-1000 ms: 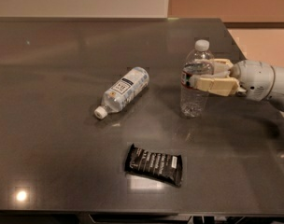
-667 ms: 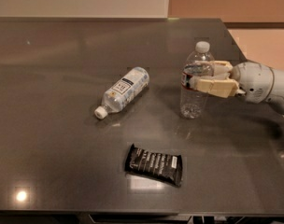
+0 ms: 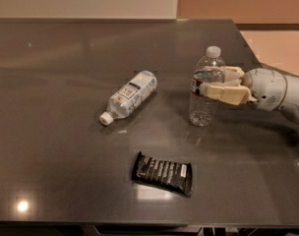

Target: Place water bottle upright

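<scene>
The water bottle (image 3: pixel 204 107), clear ribbed plastic with a white cap and a narrow red-and-blue label band, stands upright on the dark table (image 3: pixel 61 146) at the right. My gripper (image 3: pixel 208 82) reaches in from the right and is opening around the bottle's middle at the label band. One cream finger (image 3: pixel 223 93) lies across the bottle's front side and the other sits behind it. The bottle's base rests on the table.
A smoother bottle with a large white label (image 3: pixel 129 97) lies on its side left of centre, cap toward the front left. A black snack bar wrapper (image 3: pixel 162 173) lies near the front. The table's right edge runs under my arm (image 3: pixel 275 90).
</scene>
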`<state>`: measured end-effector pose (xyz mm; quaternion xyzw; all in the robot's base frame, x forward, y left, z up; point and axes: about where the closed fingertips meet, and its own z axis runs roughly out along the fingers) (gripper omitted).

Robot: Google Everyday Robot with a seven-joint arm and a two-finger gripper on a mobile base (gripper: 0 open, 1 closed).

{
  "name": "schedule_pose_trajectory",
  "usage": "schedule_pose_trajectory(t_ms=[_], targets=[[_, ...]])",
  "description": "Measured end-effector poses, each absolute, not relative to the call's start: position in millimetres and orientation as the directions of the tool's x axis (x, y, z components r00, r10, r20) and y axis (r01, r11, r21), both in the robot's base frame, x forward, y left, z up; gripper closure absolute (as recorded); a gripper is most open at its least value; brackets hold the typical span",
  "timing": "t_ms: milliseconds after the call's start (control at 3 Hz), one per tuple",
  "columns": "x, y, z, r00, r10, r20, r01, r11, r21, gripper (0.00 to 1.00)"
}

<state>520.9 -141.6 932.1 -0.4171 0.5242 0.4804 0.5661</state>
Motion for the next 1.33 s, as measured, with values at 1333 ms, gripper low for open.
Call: schedule_pose_trajectory(t_ms=[1333], targets=[[518.2,-137.7,930.0,0.001,0.103,-0.995,-0.983,0.181,0.018,0.0]])
